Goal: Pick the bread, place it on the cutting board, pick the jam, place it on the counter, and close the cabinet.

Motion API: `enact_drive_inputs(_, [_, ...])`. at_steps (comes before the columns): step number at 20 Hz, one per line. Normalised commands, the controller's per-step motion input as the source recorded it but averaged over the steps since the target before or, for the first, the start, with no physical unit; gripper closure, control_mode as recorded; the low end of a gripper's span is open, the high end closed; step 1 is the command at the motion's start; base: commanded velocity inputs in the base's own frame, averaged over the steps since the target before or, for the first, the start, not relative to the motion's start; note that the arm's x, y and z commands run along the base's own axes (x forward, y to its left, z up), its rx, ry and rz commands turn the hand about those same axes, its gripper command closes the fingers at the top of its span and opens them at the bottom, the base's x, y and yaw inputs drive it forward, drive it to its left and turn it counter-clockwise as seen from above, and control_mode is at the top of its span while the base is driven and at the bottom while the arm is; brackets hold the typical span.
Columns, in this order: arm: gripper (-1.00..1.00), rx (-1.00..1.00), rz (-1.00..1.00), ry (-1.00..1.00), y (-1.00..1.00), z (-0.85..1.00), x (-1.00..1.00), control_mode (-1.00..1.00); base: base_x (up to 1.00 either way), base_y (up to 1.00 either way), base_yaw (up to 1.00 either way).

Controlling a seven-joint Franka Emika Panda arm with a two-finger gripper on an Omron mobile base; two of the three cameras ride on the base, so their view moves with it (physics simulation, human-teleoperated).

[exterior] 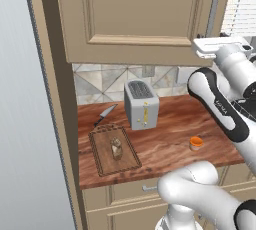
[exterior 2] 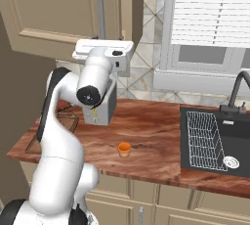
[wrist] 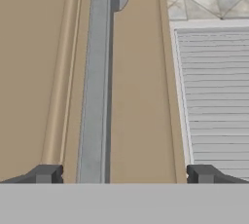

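Left base view: your arm's white elbow sits nearest; beyond it the jam stands on the bench, the bread lies on the cutting board, and the cabinet door hangs above.

Right base view: end effector raised just at the silver bar handle.

Hand view: fingertips spread wide, empty. You face the door; the handle's long axis runs straight ahead, between the fingers, nearer the left one.

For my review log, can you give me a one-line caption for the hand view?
Open gripper facing the cabinet door, its fingers either side of the long silver handle, with window blinds to the right.
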Motion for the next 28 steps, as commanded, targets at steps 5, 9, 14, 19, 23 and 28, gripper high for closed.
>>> enact_drive_inputs(5, [-1.00,0.00,0.00,0.00,0.15,-0.08,0.45,-1.00,0.00,0.00,0.00])
enact_drive_inputs(9, [-1.00,0.00,0.00,0.00,0.13,-0.08,0.43,-1.00,0.00,0.00,0.00])
enact_drive_inputs(14, [-1.00,0.00,0.00,0.00,0.12,-0.08,0.43,-1.00,0.00,0.00,0.00])
enact_drive_inputs(19, [-1.00,0.00,0.00,0.00,0.12,-0.08,0.47,-1.00,0.00,0.00,0.00])
enact_drive_inputs(23, [-1.00,0.00,0.00,0.00,0.15,-0.08,0.47,-1.00,0.00,0.00,0.00])
enact_drive_inputs(28, [-1.00,0.00,0.00,0.00,0.15,-0.09,0.47,-1.00,0.00,0.00,0.00])
